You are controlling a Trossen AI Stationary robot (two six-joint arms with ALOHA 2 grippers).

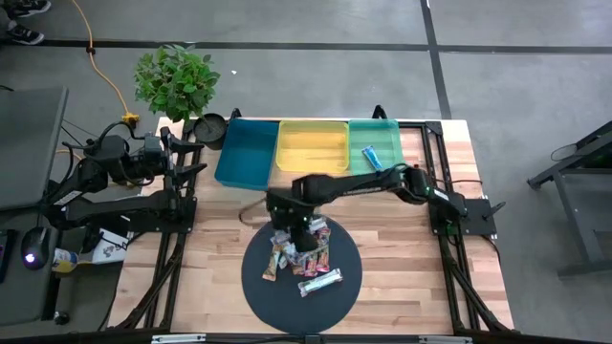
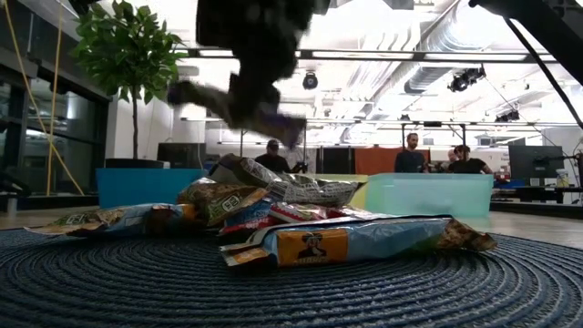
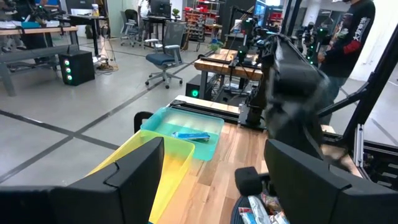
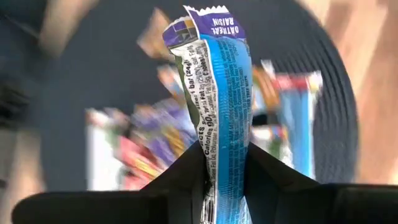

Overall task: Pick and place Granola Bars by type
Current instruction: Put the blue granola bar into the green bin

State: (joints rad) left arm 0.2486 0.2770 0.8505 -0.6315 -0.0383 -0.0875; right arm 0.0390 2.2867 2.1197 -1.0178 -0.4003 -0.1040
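Observation:
Several granola bars (image 1: 302,256) in blue, silver and multicolour wrappers lie heaped on a round dark mat (image 1: 263,294), and they show close up in the low view (image 2: 273,214). My right gripper (image 1: 304,229) hovers over the heap and is shut on a blue-wrapped bar (image 4: 217,93). Another blue bar (image 1: 373,158) lies in the teal bin (image 1: 387,134). My left gripper (image 3: 224,186) is open and waits off the table's left side, looking across at the bins. My right gripper pinches the blue bar between its two fingers near its middle (image 4: 225,146). Part of the wrapper's body and its purple-printed far end (image 4: 214,22) stick out beyond the fingertips. Coming from above, the gripper (image 2: 241,96) holds the bar clear of the heap.
Three bins stand in a row at the table's far edge: blue (image 1: 247,153), yellow (image 1: 311,145) and teal. A potted plant (image 1: 175,81) stands beyond the far left corner. Bare wood lies on both sides of the mat. People stand in the room behind.

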